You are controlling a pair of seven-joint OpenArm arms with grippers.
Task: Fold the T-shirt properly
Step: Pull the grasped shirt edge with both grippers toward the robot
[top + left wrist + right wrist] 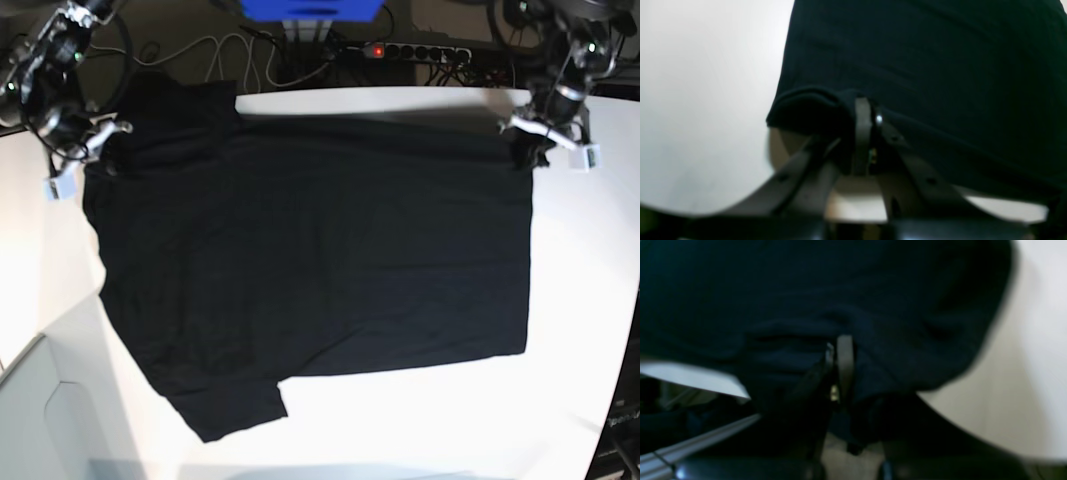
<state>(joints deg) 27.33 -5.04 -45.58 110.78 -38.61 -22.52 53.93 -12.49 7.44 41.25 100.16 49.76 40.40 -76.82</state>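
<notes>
The shirt (pixel 310 270) lies spread on the white table (pixel 590 330), covering most of it; far edge near the table's back, one sleeve (pixel 235 405) sticking out toward the near-left corner in the base view. Mostly flat, a few soft ripples. No print visible from here.

Left gripper (pixel 533 148) sits at the far corner on the base view's right, jaws clenched on a bunched bit of shirt edge (pixel 813 110); the left wrist view shows cloth wadded between the closed fingers (pixel 863 133), rest of the fabric stretching away above it. Right gripper (pixel 95 150) is at the opposite far corner, also clamped on cloth: the right wrist view shows dark folds packed around the shut fingers (pixel 844 363). That view is blurry, so how much cloth is caught cannot be told.

Both pinches sit on the same far edge, well apart, which reads as a two-corner hold so the edge stays taut and straight when carried. Likely step: lifting that far edge and setting it back down straight. Fold not yet made; shirt is a single open layer, so the task looks to be at an early stage.

Risks: loose sleeve at near-left may tuck crooked; left side of the shirt hangs close to the table edge and could slide off if pulled unevenly.
</notes>
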